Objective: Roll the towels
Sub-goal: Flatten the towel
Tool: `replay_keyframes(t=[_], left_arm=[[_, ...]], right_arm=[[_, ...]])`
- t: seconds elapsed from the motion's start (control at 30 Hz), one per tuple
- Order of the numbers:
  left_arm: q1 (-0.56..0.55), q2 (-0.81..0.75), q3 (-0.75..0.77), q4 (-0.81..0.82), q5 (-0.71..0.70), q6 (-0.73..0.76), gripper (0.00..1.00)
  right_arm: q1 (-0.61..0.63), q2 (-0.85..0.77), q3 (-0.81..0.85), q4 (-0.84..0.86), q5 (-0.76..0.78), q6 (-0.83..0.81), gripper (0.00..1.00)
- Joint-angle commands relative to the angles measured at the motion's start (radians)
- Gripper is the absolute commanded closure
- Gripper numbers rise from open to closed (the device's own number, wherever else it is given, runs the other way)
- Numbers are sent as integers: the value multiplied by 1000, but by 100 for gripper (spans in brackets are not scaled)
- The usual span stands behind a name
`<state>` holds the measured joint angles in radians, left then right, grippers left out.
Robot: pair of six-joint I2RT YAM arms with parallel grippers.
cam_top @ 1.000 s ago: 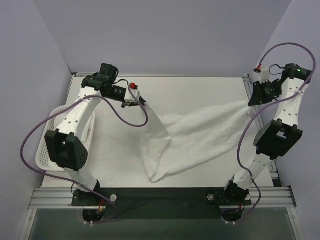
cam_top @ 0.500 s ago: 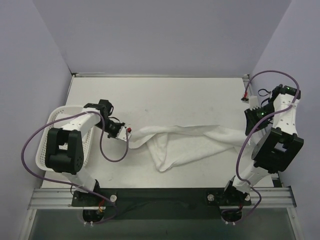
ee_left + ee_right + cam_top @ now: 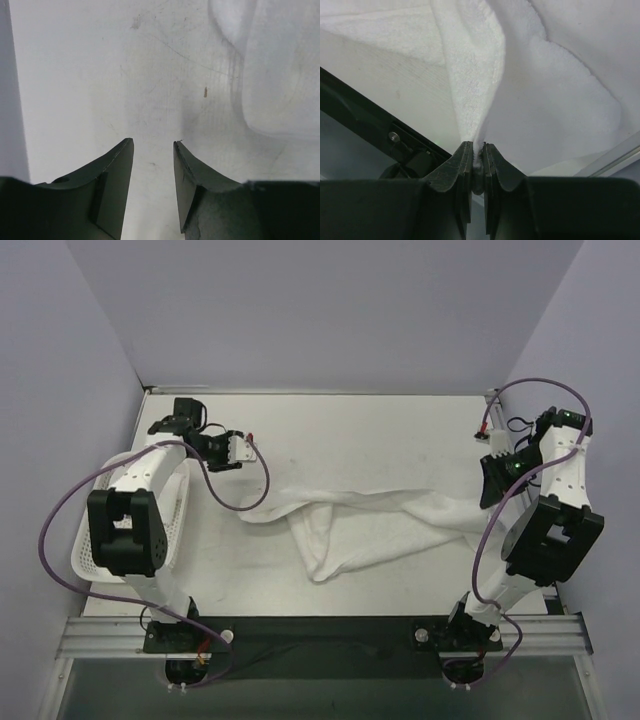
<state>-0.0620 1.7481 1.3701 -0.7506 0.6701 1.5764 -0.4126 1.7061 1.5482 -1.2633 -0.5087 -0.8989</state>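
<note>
A white towel point(image 3: 370, 522) lies crumpled across the middle of the table, stretched from left to right. My right gripper point(image 3: 487, 490) is shut on the towel's right corner point(image 3: 472, 90) and holds it well above the table at the right side. My left gripper point(image 3: 244, 447) is open and empty, up and to the left of the towel's left end, with bare table between its fingers point(image 3: 120, 170). A towel edge point(image 3: 280, 70) shows at the upper right of the left wrist view.
A white plastic basket point(image 3: 92, 530) stands at the table's left edge under my left arm. The table's right rail point(image 3: 493, 410) runs beside my right arm. Purple cables loop off both arms.
My left gripper has let go of the towel's left end and moved down and back from it, now open. The towel has settled on the table. My right gripper also moved and is lower now.
</note>
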Motion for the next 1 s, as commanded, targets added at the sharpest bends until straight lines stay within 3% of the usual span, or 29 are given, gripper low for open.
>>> replay_keyframes(t=[0.0,0.13,0.23,0.33,0.53,0.77,0.87,0.97], left_arm=[[10,-84,46,20,45,-506,51],[-2,-143,67,10,-59,-1136,51],[-9,-217,18,-42,-53,-1326,49],[-19,-294,-100,-39,-151,-1461,46],[-28,-317,-242,-50,-297,-1648,43],[-125,-271,-287,-41,-426,-1718,38],[-145,-240,-302,-17,-495,-1742,40],[-150,-197,-296,10,-547,-1762,48]], right_arm=[[5,-57,27,-134,-99,27,100],[17,-53,42,-142,-132,75,100],[18,-31,75,-140,-149,113,100],[18,-11,119,-142,-151,136,100],[18,18,179,-142,-160,172,100],[18,32,191,-139,-148,180,100],[20,40,194,-137,-149,186,100],[21,47,202,-136,-146,189,100]])
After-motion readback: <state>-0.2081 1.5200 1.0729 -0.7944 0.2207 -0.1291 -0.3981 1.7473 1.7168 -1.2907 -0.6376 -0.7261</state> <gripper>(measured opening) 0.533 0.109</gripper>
